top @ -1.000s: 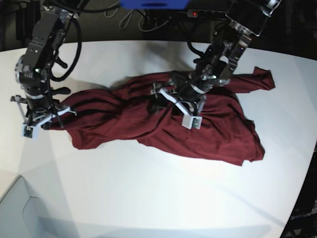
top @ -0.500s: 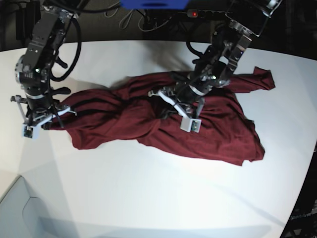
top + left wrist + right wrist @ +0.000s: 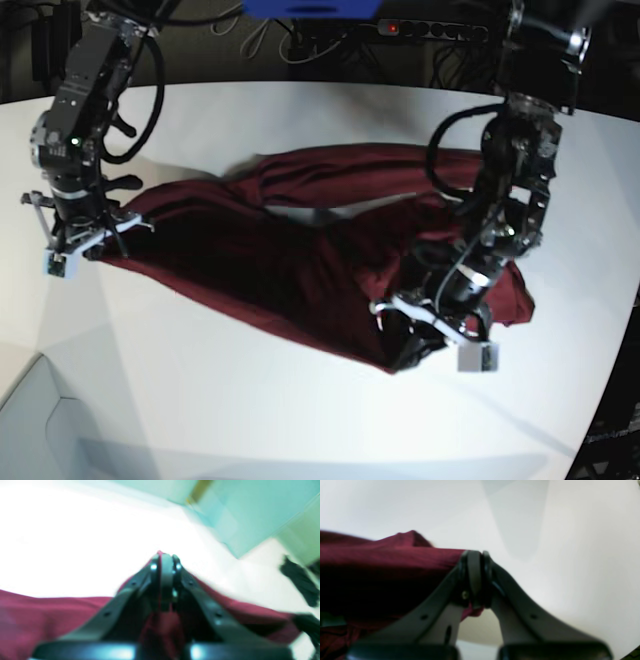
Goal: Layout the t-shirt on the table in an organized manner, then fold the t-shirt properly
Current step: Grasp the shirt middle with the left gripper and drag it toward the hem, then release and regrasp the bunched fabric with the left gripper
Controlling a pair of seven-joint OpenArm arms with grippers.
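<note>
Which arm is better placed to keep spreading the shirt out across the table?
The left. Its gripper is shut on the t-shirt near the table's front edge with bare surface around it. The right gripper pins the opposite end, a natural anchor.

Blurred wrist views, blown-out glare

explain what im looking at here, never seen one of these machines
It is a robot with two arms working over a white table. One picture looks down on the whole scene. The other two come from cameras on the arms' wrists, each looking along its own gripper.

A wrinkled maroon t-shirt lies bunched across the table. The left gripper is shut on the shirt near the table's front edge; in its wrist view, cloth shows between the closed fingers. The right gripper is shut on the shirt's other end. Together they can stretch it flat for folding.
</note>
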